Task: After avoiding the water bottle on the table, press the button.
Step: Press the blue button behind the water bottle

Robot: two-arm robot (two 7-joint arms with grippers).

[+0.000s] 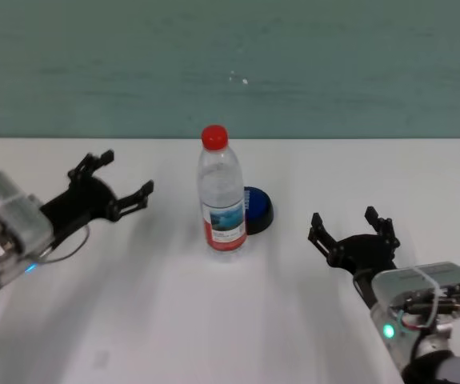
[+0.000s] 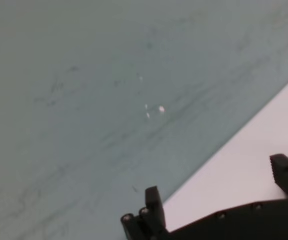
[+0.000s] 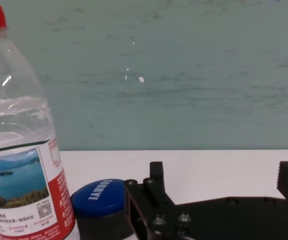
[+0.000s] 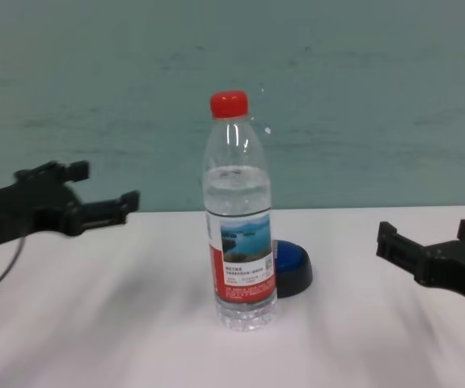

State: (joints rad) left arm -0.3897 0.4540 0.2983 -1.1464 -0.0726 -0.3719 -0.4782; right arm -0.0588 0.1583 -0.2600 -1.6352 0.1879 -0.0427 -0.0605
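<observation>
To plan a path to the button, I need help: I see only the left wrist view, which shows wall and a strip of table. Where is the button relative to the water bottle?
Observer: The button sits on the table just behind the water bottle, toward the robot's right. The bottle hides part of it in the head view.
Operator: Is the bottle standing?
Observer: Yes, it is upright with its red cap on.
Operator: Where is the right hand?
Observer: The right hand is open, low over the table to the right of the bottle. Its wrist view shows the button beside the bottle with nothing in front of it.
Operator: And the left hand?
Observer: The left hand is open too, to the left of the bottle.
</observation>
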